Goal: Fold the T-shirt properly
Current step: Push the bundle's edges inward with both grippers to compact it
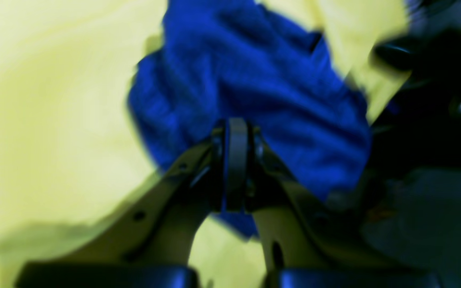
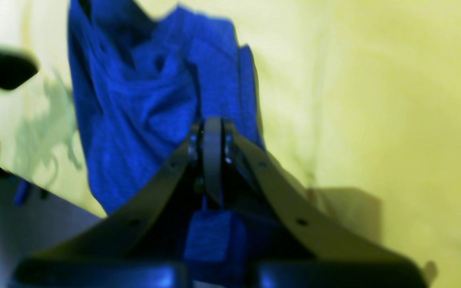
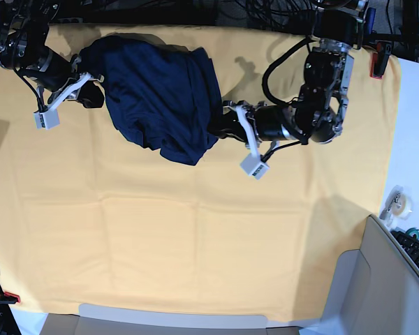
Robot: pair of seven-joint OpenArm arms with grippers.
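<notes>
The left pincer (image 1: 236,132) was shut and empty above a bunched edge of the T-shirt (image 3: 157,98), the right pincer (image 2: 213,132) likewise shut and empty above the opposite edge, and the shirt lay crumpled below them on the yellow cloth (image 3: 195,244), no fold yet made.

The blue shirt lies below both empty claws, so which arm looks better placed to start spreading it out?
Probably the left claw. It hovers empty above the T-shirt on the side facing the wide bare stretch of yellow cloth. The right claw sits near the cloth's edge.
</notes>
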